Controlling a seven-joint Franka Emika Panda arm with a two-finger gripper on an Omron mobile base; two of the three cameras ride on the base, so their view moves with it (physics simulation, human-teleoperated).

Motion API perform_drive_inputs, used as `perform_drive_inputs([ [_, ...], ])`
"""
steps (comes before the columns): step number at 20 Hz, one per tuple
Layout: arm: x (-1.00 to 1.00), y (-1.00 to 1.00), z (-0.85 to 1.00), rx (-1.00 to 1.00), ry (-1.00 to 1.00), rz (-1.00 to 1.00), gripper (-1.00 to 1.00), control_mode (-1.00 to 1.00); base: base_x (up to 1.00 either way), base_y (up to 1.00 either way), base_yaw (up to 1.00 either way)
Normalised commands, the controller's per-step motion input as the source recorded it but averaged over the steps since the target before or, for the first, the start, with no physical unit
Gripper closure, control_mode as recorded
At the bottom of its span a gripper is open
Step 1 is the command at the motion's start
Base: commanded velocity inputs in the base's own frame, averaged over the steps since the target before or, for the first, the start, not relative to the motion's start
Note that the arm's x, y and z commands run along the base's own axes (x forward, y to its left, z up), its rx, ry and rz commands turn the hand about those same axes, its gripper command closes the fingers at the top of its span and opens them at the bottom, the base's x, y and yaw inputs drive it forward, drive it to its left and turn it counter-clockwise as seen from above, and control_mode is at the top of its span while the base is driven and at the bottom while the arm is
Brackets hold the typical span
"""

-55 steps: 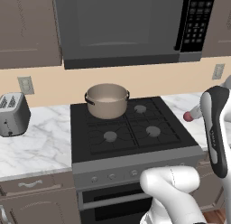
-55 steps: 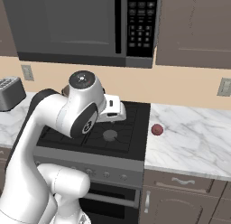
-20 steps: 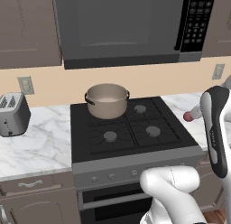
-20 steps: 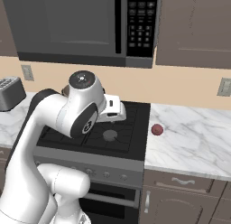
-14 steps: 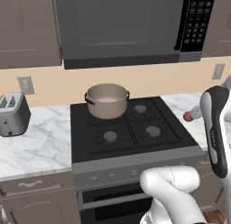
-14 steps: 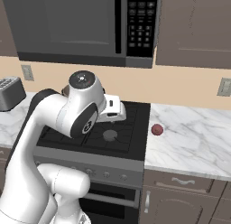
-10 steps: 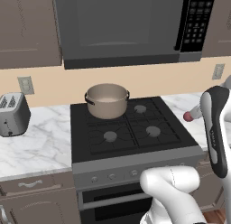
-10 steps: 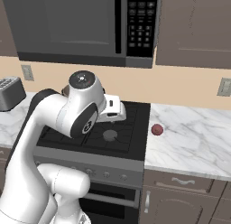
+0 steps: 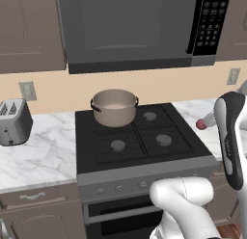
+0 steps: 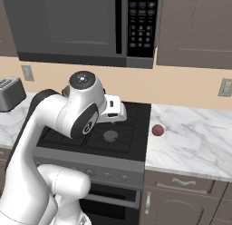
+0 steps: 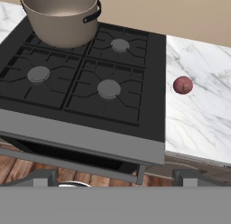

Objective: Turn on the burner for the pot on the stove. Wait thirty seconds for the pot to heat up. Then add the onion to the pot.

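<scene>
**Desk:** Where is the hand, and how do its jaws stand?

**Me:** My gripper (image 11: 115,180) hangs in front of the stove (image 11: 81,133), out past its front edge and above it, looking forward and down across the cooktop. The two finger tips (image 11: 38,178) sit far apart at the bottom of the hand view, so the jaws are spread wide with nothing between them.

**Desk:** The pot?

**Me:** The tan pot (image 11: 61,15) is ahead of the gripper and off to its left, on the far left burner. It stands upright, dark side handles showing. From the left base view the pot (image 9: 115,107) fills that back left quadrant.

**Desk:** Other burners?

**Me:** Three bare grey caps. The near right burner cap (image 11: 109,88) lies almost straight ahead of the gripper, the closest of them. I see no flame at any.

**Desk:** The onion?

**Me:** The dark-red onion (image 11: 182,85) is ahead and to the right of the gripper, on the marble counter (image 11: 203,123) just beside the stove's right edge, apart from the pot. In the right base view the onion (image 10: 157,130) rests alone on the stone.

**Desk:** Knobs?

**Me:** The row of grey knobs (image 9: 119,188) runs along the stove front, below the gripper and nearer the base than the cooktop. I cannot tell their settings.
</scene>
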Motion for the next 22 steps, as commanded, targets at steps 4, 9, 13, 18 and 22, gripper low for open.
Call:
perform_drive_inputs([
  [4,0.00,0.00,0.00,0.00,0.00,0.00,-1.00,-1.00,0.00,0.00,0.00],
  [9,0.00,0.00,0.00,0.00,0.00,0.00,-1.00,-1.00,0.00,0.00,0.00],
  [13,0.00,0.00,0.00,0.00,0.00,0.00,-1.00,-1.00,0.00,0.00,0.00],
  [18,0.00,0.00,0.00,0.00,0.00,0.00,-1.00,-1.00,0.00,0.00,0.00],
  [22,0.00,0.00,0.00,0.00,0.00,0.00,-1.00,-1.00,0.00,0.00,0.00],
])
